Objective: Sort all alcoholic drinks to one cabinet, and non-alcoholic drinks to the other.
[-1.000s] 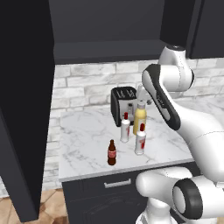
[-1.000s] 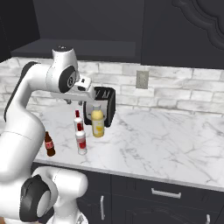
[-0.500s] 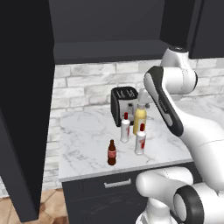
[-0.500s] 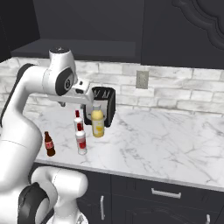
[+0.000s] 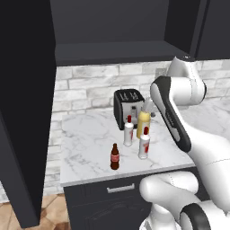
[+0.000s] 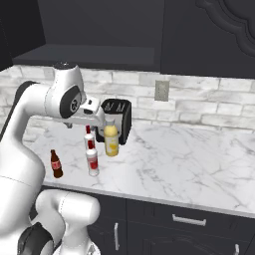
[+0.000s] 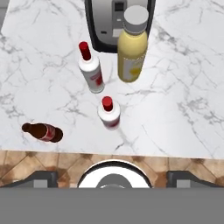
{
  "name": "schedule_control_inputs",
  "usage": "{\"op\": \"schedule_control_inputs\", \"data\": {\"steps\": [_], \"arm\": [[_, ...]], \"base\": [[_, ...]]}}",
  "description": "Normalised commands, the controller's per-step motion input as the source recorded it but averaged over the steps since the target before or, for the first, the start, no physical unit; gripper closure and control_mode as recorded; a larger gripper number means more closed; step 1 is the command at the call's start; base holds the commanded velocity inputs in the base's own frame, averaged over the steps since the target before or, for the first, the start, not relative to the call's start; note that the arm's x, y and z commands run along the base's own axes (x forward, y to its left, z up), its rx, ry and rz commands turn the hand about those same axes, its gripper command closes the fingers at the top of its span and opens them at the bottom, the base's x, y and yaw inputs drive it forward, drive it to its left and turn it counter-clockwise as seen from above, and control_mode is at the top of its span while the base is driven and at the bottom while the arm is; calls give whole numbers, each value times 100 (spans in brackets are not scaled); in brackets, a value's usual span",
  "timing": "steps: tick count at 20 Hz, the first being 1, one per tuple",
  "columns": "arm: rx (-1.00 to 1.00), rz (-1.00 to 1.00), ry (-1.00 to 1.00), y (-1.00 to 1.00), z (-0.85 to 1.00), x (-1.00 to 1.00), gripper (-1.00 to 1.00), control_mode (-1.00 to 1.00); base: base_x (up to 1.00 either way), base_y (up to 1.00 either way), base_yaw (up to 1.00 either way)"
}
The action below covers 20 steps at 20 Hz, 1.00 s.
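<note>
Now gripper (image 7: 113, 177) wide open, bottles unmoved

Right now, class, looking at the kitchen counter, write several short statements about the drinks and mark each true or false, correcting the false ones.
1. All four bottles stand on the marble counter. True.
2. The yellow juice bottle lies on its side. False: it stands upright, in front of the toaster.
3. The small brown bottle stands nearest the counter's front edge. True.
4. The two white bottles have blue caps. False: red caps.
5. The open cabinet holds a bottle. False: no bottle is seen there.
</note>
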Motion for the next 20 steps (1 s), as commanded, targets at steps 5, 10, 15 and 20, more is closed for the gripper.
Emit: {"op": "schedule_control_inputs", "data": {"steps": [5, 10, 15, 20], "arm": [[0, 2, -10, 0, -23, -12, -100, -100], [0, 7, -13, 0, -27, -1, -100, -100], [0, 8, -3, 0, -21, 0, -100, -100], [1, 5, 0, 0, -22, 2, -100, -100]], "base": [[0, 0, 0], [0, 0, 0], [0, 0, 0], [0, 0, 0]]}}
